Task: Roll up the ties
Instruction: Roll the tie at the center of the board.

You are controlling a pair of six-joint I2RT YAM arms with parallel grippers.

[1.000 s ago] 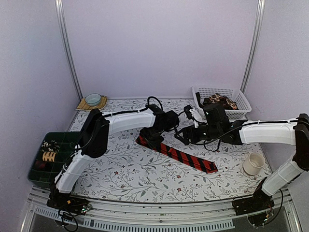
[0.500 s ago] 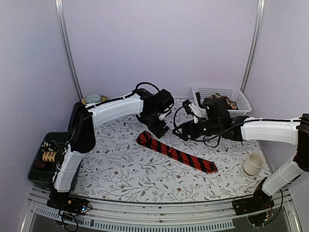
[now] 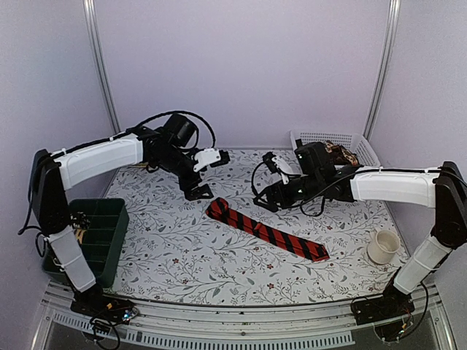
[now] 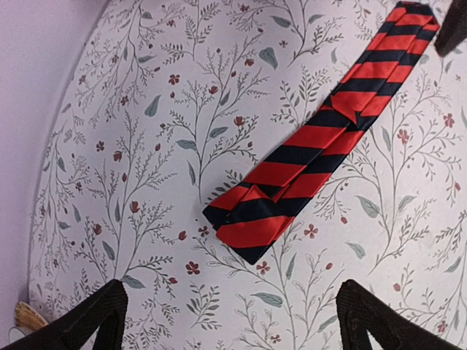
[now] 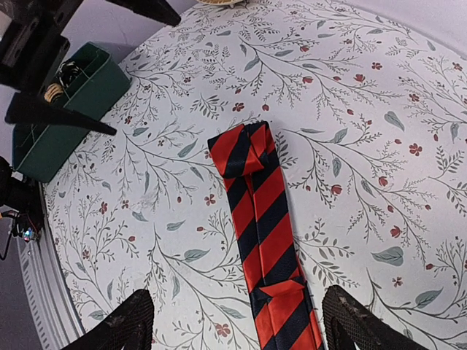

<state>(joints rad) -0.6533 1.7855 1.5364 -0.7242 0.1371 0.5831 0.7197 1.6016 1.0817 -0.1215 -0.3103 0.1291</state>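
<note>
A red tie with black diagonal stripes [image 3: 266,232] lies flat across the middle of the table, its left end folded over once. My left gripper [image 3: 208,175] hangs open above and behind that folded end [image 4: 252,219], touching nothing. In the left wrist view its open jaws [image 4: 233,321] frame bare cloth short of the tie. My right gripper [image 3: 264,181] is open too, hovering behind the tie's middle. From its wrist view the tie [image 5: 259,211] runs between the spread fingertips [image 5: 135,321], below them. A brown-patterned tie [image 3: 337,153] lies in the basket.
A white mesh basket [image 3: 365,149] stands at the back right. At the left edge is a green divided bin [image 3: 106,233], also seen from the right wrist [image 5: 69,109], with small coils inside. A white cup [image 3: 383,246] sits near the right edge.
My left gripper has opened, risen off the tie's folded end and swung back and to the left. The right gripper shifted slightly left. The tie has stayed where it was.
</note>
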